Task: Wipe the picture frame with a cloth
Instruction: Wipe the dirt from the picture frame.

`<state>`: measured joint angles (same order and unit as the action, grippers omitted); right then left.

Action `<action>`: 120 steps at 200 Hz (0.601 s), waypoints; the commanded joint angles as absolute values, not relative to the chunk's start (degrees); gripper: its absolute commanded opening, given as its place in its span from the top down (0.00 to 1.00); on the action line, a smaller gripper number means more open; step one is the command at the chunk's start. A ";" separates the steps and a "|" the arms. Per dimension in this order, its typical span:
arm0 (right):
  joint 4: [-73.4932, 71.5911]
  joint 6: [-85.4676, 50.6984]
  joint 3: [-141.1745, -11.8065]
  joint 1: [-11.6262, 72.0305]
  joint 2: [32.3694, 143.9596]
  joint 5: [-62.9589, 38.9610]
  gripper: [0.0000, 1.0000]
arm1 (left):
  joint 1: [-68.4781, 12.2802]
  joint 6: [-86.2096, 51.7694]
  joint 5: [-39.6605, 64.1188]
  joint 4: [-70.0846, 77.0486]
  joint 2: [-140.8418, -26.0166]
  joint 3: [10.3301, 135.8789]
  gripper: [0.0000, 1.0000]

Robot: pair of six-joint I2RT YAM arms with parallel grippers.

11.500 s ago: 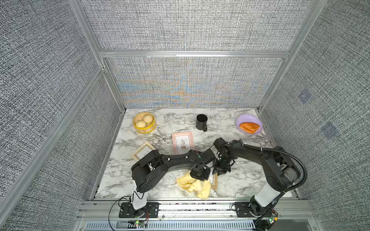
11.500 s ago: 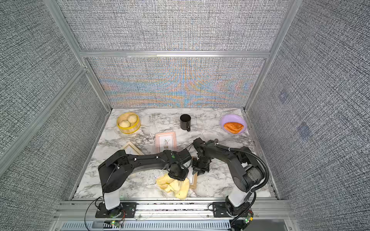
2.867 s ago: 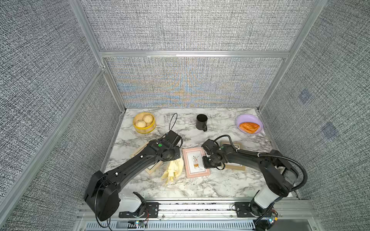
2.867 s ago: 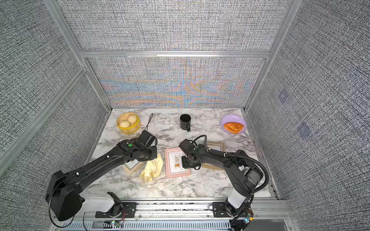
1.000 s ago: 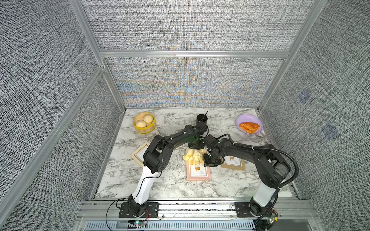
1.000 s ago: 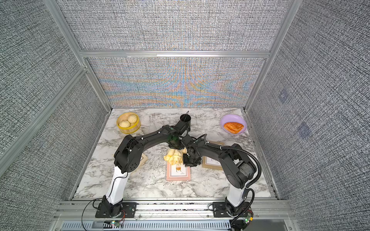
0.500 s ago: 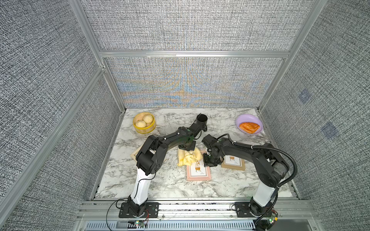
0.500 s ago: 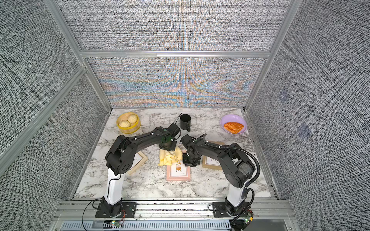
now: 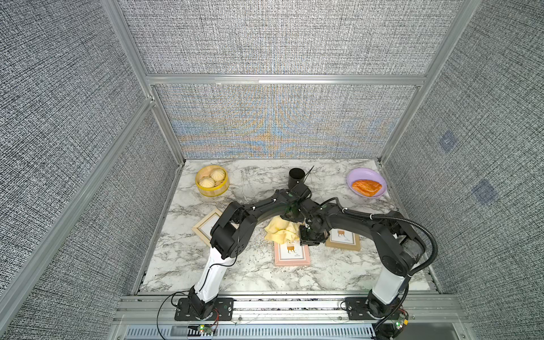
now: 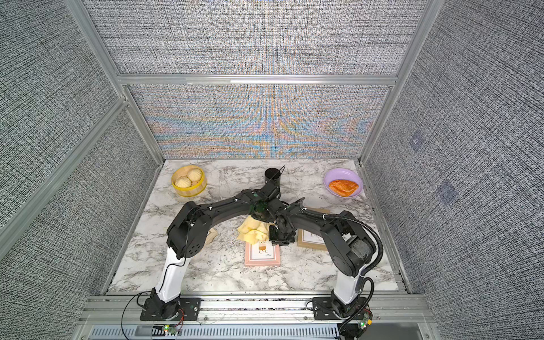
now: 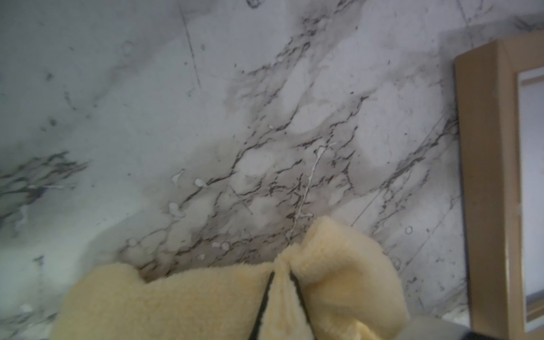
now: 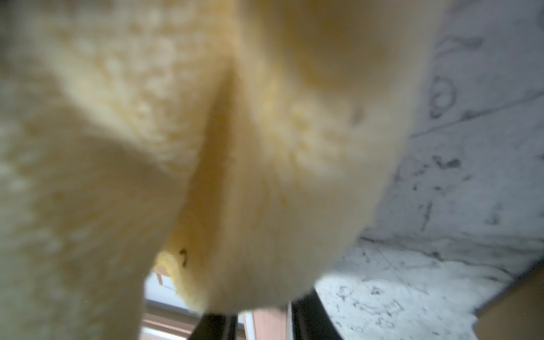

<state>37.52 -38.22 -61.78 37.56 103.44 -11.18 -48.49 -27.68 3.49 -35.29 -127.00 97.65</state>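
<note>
Pale yellow and fleecy at the fingertips. Pinches a fold of the cloth (image 11: 206,300) in the left hand (image 11: 281,275), with the thin black fingers (image 11: 263,303) pressed together on the fabric. Lets the rest bunch below and to either side of that hand, spread over the far end of the pink picture frame (image 9: 291,256) in both top views.

Sets the right hand (image 9: 310,237) just beside the left hand, close against the bunched cloth, at the far right corner of the same frame. Seems clamped there on the frame's edge, a pink strip between two dark fingers (image 12: 312,318), though that wrist view is blurred and mostly filled with fleece.

Rests the frame flat on the marble bench (image 9: 259,273), its near end reaching back from both hands toward the arm bases.

Has a tan frame (image 9: 343,238) lying flat just right of the right hand, partly under that arm. Has a pale wood frame (image 9: 206,228) well to the left of the left hand, partly hidden by the left arm. Shows a black cup (image 9: 295,178) upright beyond the left hand, near its wrist.

Farther out, well apart from both hands: a yellow steamer basket (image 9: 213,191) of pale buns to the far left, and a purple plate (image 9: 353,176) carrying an orange pastry (image 9: 366,187) to the far right.
</note>
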 commanded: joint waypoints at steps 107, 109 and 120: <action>41.29 -38.42 -59.06 37.63 104.50 -1.59 0.85 | -45.23 -28.32 -0.93 -37.18 -116.08 77.88 1.00; 41.30 -38.48 -59.06 37.62 104.44 -1.65 0.85 | -45.19 -28.31 -0.80 -37.07 -115.92 77.70 1.00; 41.06 -38.29 -59.06 37.62 104.33 -1.77 0.85 | -45.15 -28.13 0.55 -36.10 -115.37 77.27 1.00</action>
<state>37.91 -37.74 -60.82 37.85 102.72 -9.23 -45.17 -29.10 -3.09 -26.96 -116.11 79.09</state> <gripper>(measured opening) 0.266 0.056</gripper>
